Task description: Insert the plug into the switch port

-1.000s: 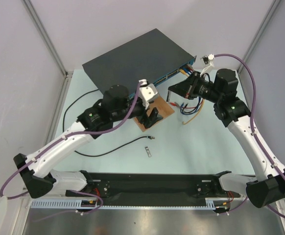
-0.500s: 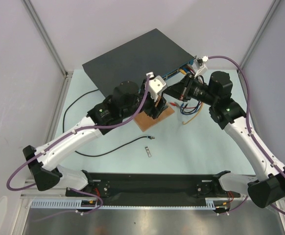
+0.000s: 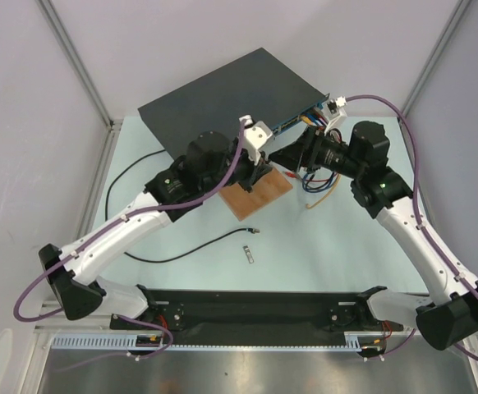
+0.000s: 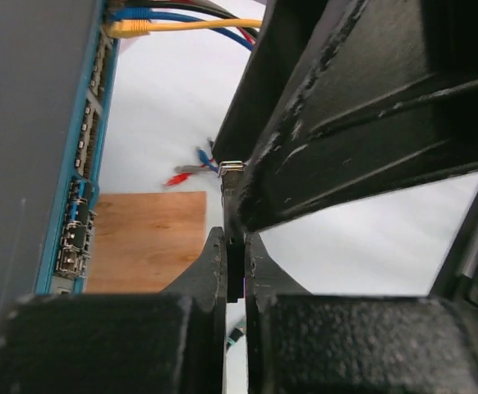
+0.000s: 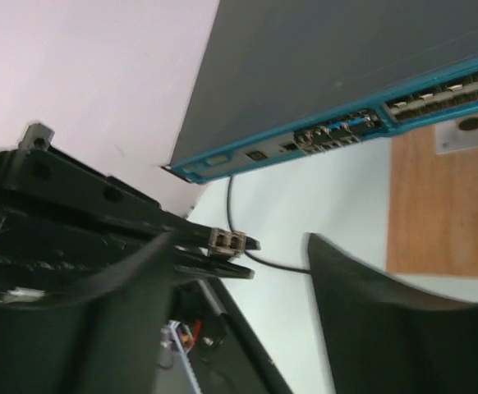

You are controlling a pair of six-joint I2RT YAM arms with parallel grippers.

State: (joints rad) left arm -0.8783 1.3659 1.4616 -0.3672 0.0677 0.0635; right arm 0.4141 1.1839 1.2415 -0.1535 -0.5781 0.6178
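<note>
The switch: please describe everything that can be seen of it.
The switch is a big, flat, dark-grey box, lying flat and angled at the back of the table. Its narrow blue face holds a row of small ports; yellow and blue cables are plugged in at one end. A board lies before it.

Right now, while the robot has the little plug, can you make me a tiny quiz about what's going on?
1. True or false: the plug is already inside a switch port.
2. Which tool pinches the plug?
3. Next to the blue cables at the switch there is a cable that is: A yellow, B green, C pink.

Key: 1 false, the plug is held away from the switch port. 2 the left tool. 3 A, the yellow cable.
</note>
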